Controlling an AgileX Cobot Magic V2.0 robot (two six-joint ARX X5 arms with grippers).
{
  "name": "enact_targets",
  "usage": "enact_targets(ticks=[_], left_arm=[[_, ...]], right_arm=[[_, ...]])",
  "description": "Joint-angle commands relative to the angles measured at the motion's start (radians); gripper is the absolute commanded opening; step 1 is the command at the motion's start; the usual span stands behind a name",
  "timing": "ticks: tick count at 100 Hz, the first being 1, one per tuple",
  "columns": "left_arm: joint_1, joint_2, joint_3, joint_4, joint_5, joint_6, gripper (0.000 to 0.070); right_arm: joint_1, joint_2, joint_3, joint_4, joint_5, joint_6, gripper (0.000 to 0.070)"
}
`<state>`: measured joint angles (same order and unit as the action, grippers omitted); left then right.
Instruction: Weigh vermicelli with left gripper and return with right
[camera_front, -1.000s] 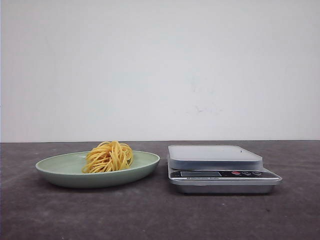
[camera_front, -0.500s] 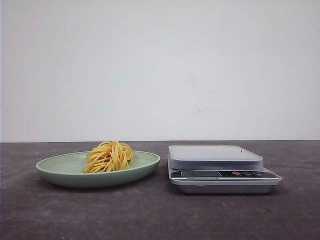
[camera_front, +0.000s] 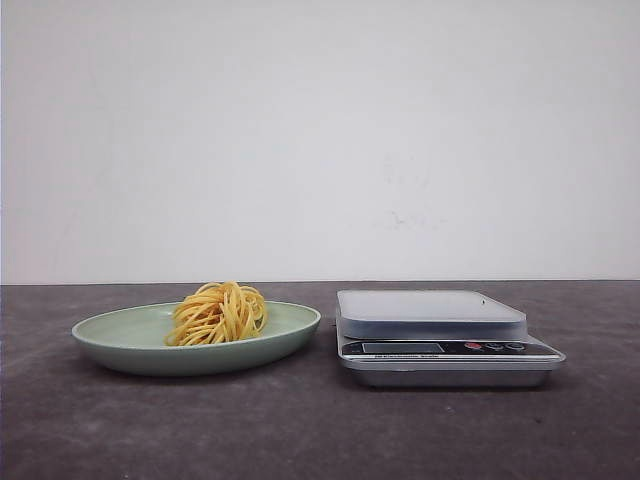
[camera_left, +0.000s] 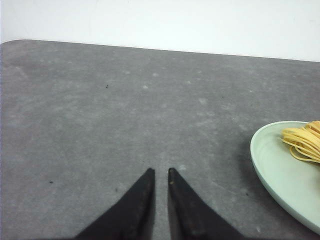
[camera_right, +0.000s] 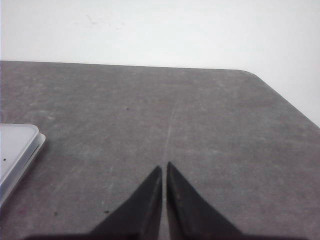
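The vermicelli (camera_front: 218, 313) is a loose yellow nest lying on a pale green plate (camera_front: 120, 335) at the left of the table. A silver kitchen scale (camera_front: 432, 312) stands to the right of the plate, its platform bare. Neither gripper shows in the front view. In the left wrist view my left gripper (camera_left: 160, 171) hovers over bare table, its two black fingers nearly together with a thin gap and nothing between them; the plate (camera_left: 280, 170) and vermicelli (camera_left: 305, 141) are off to its side. My right gripper (camera_right: 164, 167) is shut and empty over bare table.
The scale's corner (camera_right: 17, 145) shows at the edge of the right wrist view. The dark grey table (camera_front: 320, 430) ends at a white wall behind. A rounded table corner (camera_right: 250, 75) shows beyond the right gripper.
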<state>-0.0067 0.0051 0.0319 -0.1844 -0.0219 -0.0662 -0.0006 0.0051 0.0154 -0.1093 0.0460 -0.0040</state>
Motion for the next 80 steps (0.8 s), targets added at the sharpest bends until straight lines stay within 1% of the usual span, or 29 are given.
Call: enact_targets(ticks=[1,10,31,44,80], left_arm=[[0.002,-0.001,-0.018,-0.004,0.002,0.013,0.0012],[0.002,-0.001,-0.018,-0.004,0.002,0.013,0.0012],[0.002,-0.001,-0.018,-0.004,0.002,0.013,0.0012],[0.002,-0.001,-0.018,-0.004,0.002,0.013,0.0012],[0.002,-0.001,-0.018,-0.004,0.002,0.013,0.0012]], right_arm=[[-0.001,-0.001,-0.003,-0.011,-0.001,-0.015,0.0008],[-0.001,-0.001,-0.003,-0.074,-0.005,-0.008,0.0007],[-0.001,-0.001,-0.003,-0.068,-0.047,0.000,0.0008],[-0.001,-0.001,-0.003,-0.047,-0.046,0.000,0.0008],[-0.001,-0.001,-0.002,-0.048,-0.046,0.000,0.0008]])
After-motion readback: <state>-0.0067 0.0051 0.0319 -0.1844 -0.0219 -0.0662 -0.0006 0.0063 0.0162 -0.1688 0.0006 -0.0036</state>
